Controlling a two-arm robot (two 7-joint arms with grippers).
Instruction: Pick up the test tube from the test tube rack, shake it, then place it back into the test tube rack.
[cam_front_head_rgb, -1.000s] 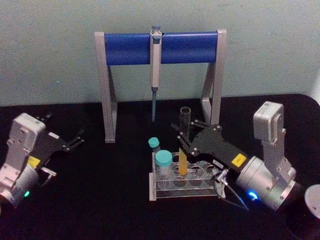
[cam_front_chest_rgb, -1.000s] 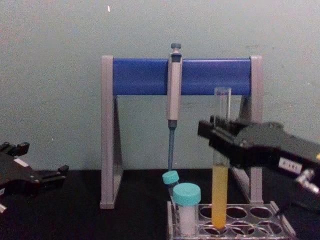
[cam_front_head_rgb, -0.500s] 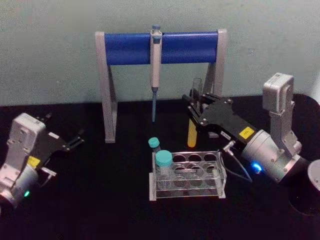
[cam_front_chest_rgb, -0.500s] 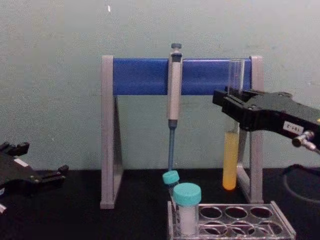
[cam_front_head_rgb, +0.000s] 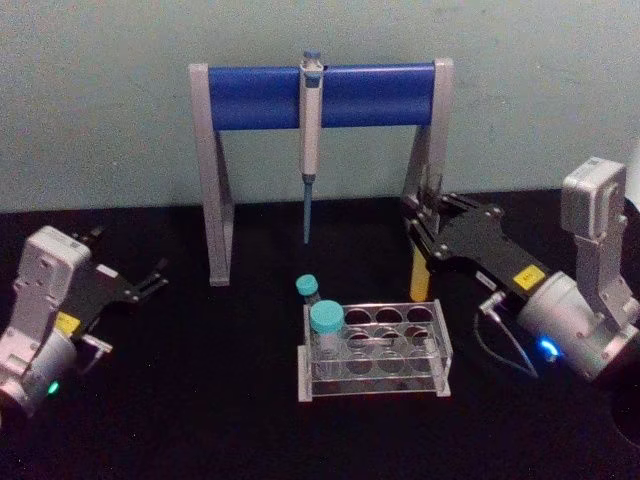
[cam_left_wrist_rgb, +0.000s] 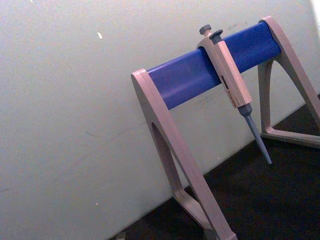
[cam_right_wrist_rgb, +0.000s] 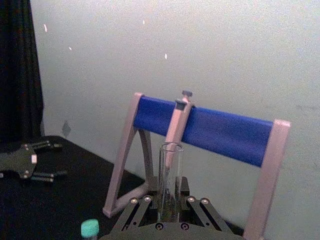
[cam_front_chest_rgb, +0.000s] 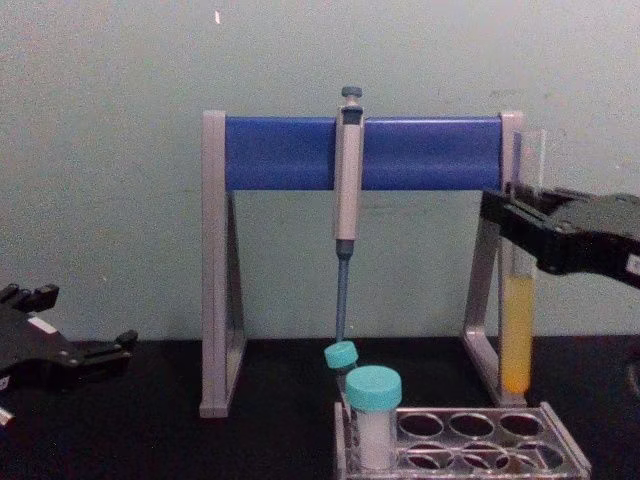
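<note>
The test tube is a slim clear glass tube with yellow-orange liquid in its lower part. It hangs upright in the air, behind and to the right of the test tube rack. My right gripper is shut on its upper part. From the chest, the test tube hangs above the rack by the stand's right leg, held by the right gripper. In the right wrist view the test tube rises from between that gripper's fingers. My left gripper rests open at the far left.
Two teal-capped vials stand at the rack's left end. Behind it is the grey-and-blue pipette stand with a pipette hanging from its bar. The black table ends at a pale wall.
The right gripper lifted the test tube out of the rack, then carried it right and back towards the stand's right leg. The left arm has not moved.
</note>
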